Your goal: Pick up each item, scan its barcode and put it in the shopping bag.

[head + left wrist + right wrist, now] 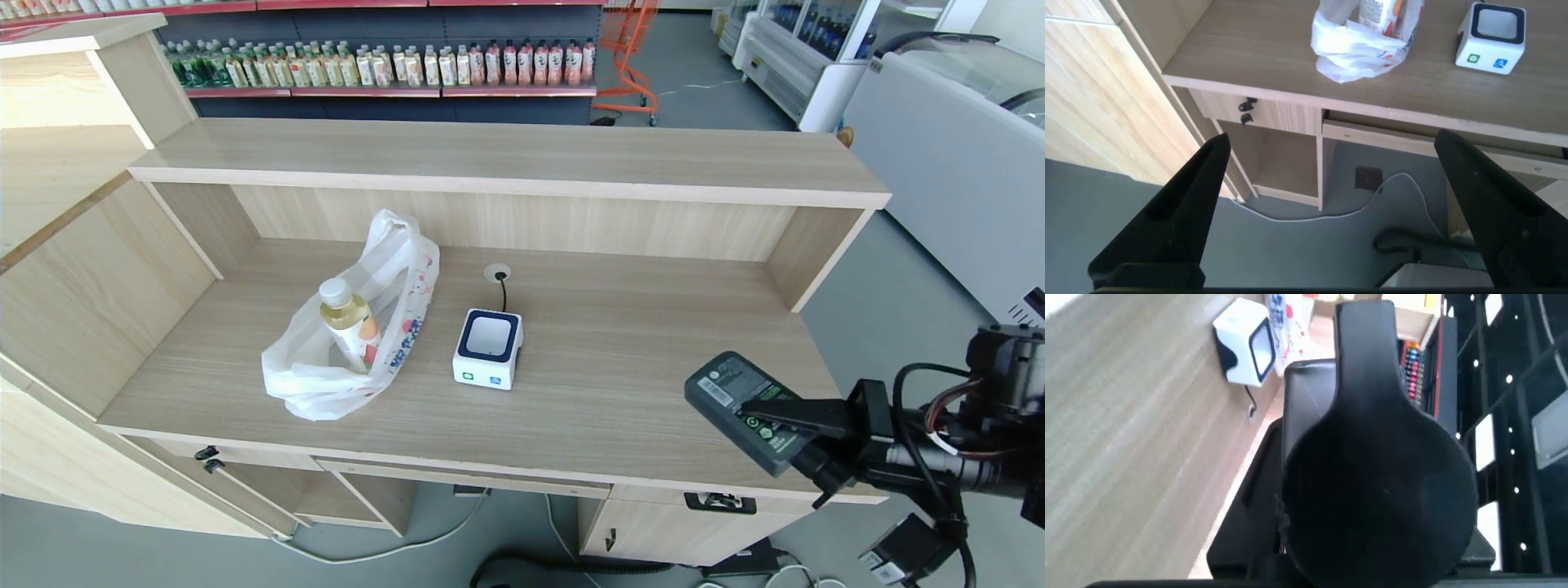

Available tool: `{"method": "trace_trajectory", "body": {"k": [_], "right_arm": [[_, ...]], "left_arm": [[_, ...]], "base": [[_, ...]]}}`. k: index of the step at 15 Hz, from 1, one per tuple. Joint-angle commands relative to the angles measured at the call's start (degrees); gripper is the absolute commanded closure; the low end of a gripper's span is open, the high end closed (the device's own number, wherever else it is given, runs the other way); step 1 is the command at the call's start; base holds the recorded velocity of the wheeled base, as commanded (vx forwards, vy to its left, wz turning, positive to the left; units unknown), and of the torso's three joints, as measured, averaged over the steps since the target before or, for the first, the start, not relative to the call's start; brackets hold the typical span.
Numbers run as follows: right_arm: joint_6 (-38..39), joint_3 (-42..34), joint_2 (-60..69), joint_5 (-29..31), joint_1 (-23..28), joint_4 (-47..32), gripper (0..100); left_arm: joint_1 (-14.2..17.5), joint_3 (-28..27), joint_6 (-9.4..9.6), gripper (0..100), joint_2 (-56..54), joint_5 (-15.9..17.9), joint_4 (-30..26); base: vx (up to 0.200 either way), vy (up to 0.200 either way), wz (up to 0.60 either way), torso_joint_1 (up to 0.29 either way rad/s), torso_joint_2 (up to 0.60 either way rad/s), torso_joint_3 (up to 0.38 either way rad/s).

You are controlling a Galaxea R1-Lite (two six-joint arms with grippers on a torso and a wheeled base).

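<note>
**Dark pack being gripped at the near right**

The left gripper is being held wide open and empty, before the counter. A bottle is being held in the shopping bag, left of the scanner. A dark grey pack is being clamped by the right gripper.

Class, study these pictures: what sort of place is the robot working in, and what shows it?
Most likely a shop's checkout: shelves of bottled drinks stand behind the wooden counter, a barcode scanner sits on it beside a shopping bag holding a bottle, and the right gripper holds a dark pack.
</note>
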State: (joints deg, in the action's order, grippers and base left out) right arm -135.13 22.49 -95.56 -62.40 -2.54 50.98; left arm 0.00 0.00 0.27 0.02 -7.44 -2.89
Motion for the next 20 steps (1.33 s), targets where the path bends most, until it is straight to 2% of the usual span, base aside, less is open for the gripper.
{"method": "trace_trajectory", "body": {"k": [1, 4, 7, 10, 20], "right_arm": [[-9.71, 1.06, 0.82, -2.02, -5.64, -9.67, 100], [-15.69, 1.94, -0.50, -2.37, -10.47, -9.50, 100], [-20.52, 2.12, -3.31, -6.77, -14.25, -9.50, 100], [-20.61, 4.31, -5.42, -7.82, -19.88, -9.58, 100], [-20.52, 4.40, -5.16, -7.82, -20.67, -9.67, 100]], "left_arm": [[0.00, 0.00, 0.00, 0, -0.02, -0.03, -0.01], [0.00, 0.00, 0.00, 0, -0.02, -0.03, -0.01], [0.00, 0.00, 0.00, 0, -0.02, -0.03, -0.01], [0.00, 0.00, 0.00, 0, -0.02, -0.03, -0.01], [0.00, 0.00, 0.00, 0, -0.02, -0.03, 0.08]], "base": [[0.000, 0.000, 0.00, 0.000, 0.00, 0.000], [0.000, 0.000, 0.00, 0.000, 0.00, 0.000], [0.000, 0.000, 0.00, 0.000, 0.00, 0.000], [0.000, 0.000, 0.00, 0.000, 0.00, 0.000], [0.000, 0.000, 0.00, 0.000, 0.00, 0.000]]}}
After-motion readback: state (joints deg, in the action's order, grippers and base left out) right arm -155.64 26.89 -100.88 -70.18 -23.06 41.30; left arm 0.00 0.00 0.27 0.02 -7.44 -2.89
